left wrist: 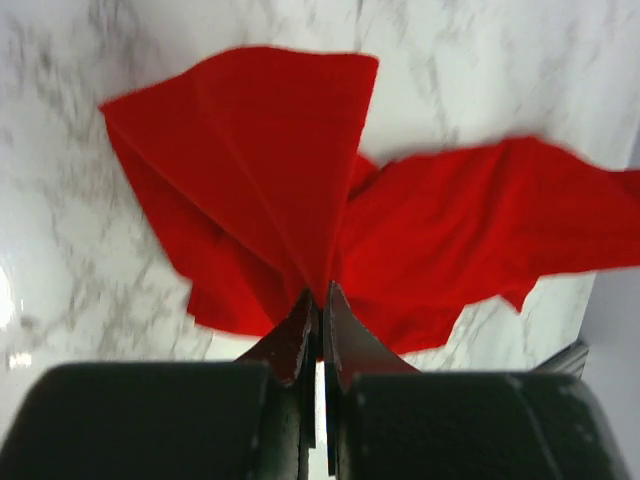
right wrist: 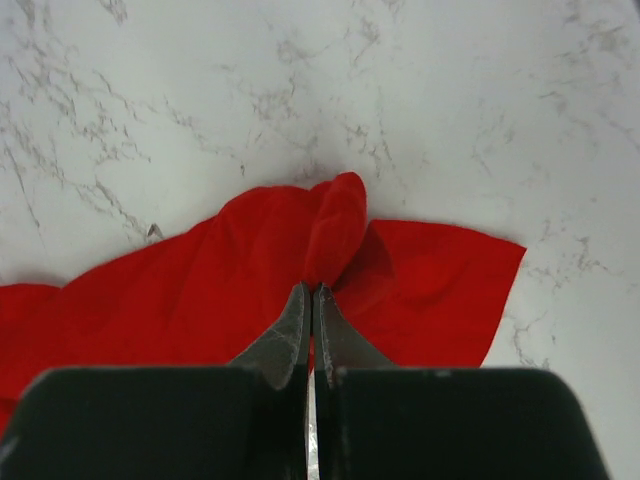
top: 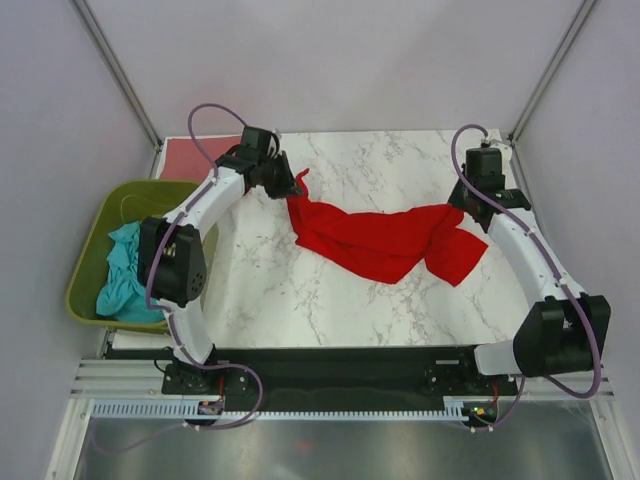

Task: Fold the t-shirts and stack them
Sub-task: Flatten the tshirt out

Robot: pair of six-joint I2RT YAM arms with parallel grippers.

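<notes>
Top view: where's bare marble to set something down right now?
Two patches of the marble table: the near strip between the red t-shirt and the near edge, and the far strip behind the shirt. Crowded: the middle band, where the shirt spans from left gripper to right gripper, both shut on it.

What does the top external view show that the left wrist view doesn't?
Only the top external view shows the olive-green basket with the teal t-shirt in it, both arms, and the right gripper holding one end of the red t-shirt. Only the left wrist view shows up close how the left gripper is shut on a gathered fold at the other end. Both show the red t-shirt lying crumpled across the marble table.
</notes>
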